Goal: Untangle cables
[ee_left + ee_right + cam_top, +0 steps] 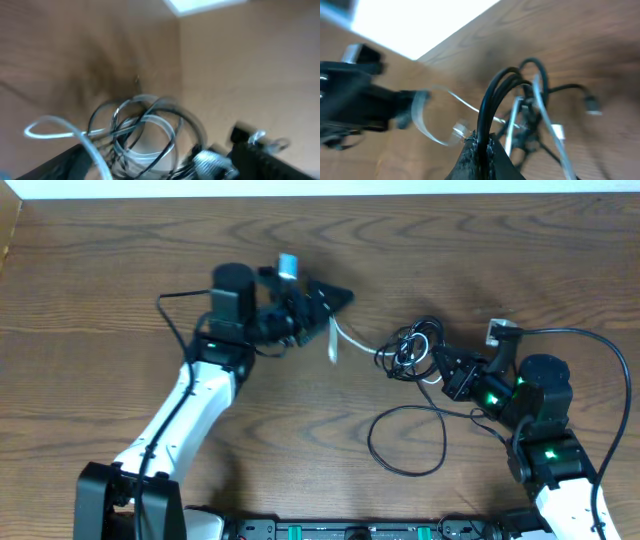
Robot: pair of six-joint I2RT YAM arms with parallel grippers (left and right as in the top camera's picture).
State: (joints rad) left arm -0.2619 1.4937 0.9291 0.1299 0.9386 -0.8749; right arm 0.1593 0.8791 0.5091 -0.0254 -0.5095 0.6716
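Two grippers sit at one knot of cables (410,350) mid-bench (100,260). Left gripper (325,305) is released, its jaws spread wide in its wrist view. The white cable (352,338) runs from just below it rightward into the knot, free end blurred. Right gripper (442,368) is clenched on a bundle of black cords (487,105) at the knot's right side. Its wrist view shows the strands pinched at the fingertips and arching upward. A separate black cable loop (405,442) lies flat on the bench below the knot, one strand leading up toward the right gripper. The left wrist view is blurred and plug ends are hard to tell.
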